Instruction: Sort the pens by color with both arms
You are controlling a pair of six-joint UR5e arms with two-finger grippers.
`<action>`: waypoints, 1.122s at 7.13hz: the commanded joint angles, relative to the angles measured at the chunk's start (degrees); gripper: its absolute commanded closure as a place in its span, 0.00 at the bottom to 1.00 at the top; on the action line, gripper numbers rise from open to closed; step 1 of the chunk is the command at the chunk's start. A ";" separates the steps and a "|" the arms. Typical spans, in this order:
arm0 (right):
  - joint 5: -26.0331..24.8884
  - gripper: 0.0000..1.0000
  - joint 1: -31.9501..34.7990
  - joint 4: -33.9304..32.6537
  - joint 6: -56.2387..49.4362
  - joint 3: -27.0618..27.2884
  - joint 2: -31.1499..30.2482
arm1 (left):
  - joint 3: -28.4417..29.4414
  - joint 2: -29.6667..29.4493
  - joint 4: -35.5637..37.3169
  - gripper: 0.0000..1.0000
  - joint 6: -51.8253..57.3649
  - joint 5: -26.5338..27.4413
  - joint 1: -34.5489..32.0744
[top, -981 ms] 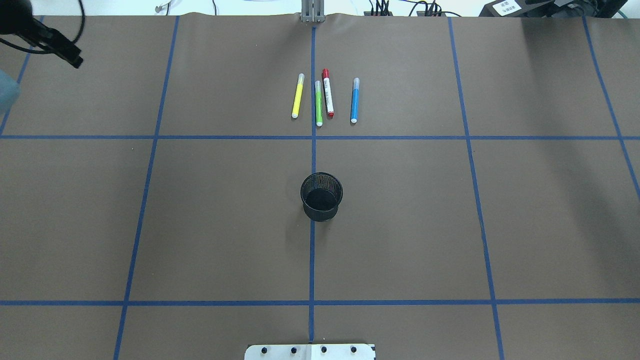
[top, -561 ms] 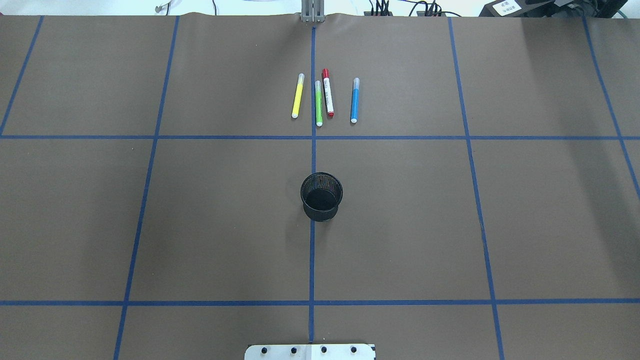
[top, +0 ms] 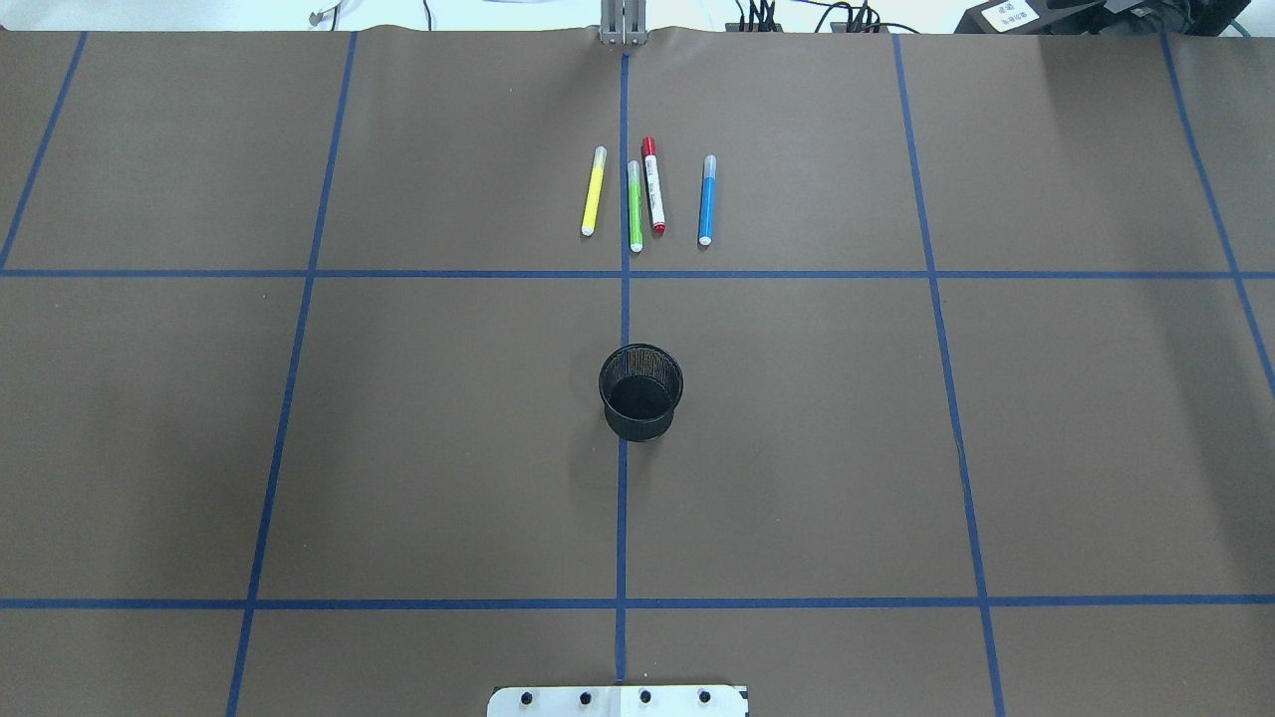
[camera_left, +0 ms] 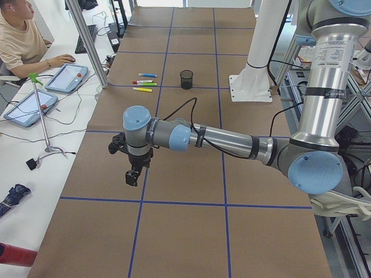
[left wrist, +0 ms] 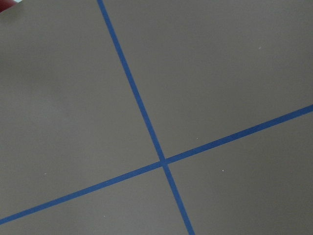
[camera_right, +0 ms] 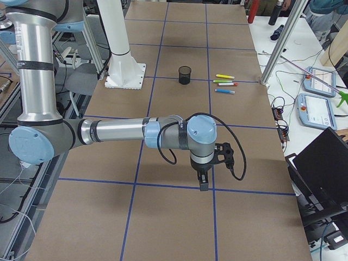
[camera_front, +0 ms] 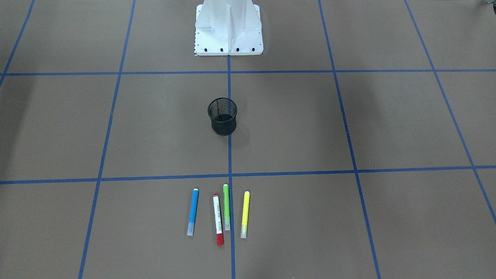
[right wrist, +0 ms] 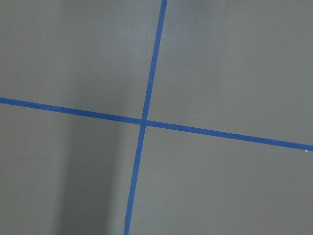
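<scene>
Left tool [camera_left: 133, 175] and right tool [camera_right: 204, 184] hang well away from the mesh cup [top: 640, 391]; their spread I cannot tell. Beyond it lie yellow pen [top: 593, 191], green pen [top: 635, 206], red-capped pen [top: 653, 186], blue pen [top: 706, 200]: light, stiff, probably slick; pinch mid-barrel.

I see the counter [top: 418, 438] steeply from above, behind the base [top: 618, 700], and from across it; both views share the mesh cup [top: 640, 390] and pens [top: 635, 209]. Two end cameras look along it. Each wrist camera stares closely at a tape crossing [left wrist: 163, 161].
</scene>
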 commanded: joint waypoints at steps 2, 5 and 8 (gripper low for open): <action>-0.65 0.00 -5.84 -0.30 8.49 -0.17 3.72 | 0.26 0.66 3.81 0.00 -0.01 -5.26 -5.55; -1.35 0.00 -8.41 -0.22 8.24 -1.58 4.17 | -1.31 1.35 5.85 0.00 -0.26 -3.95 -6.10; -1.18 0.00 -8.50 0.04 7.97 -1.84 3.65 | -1.50 1.53 5.32 0.00 -0.27 -4.47 -6.45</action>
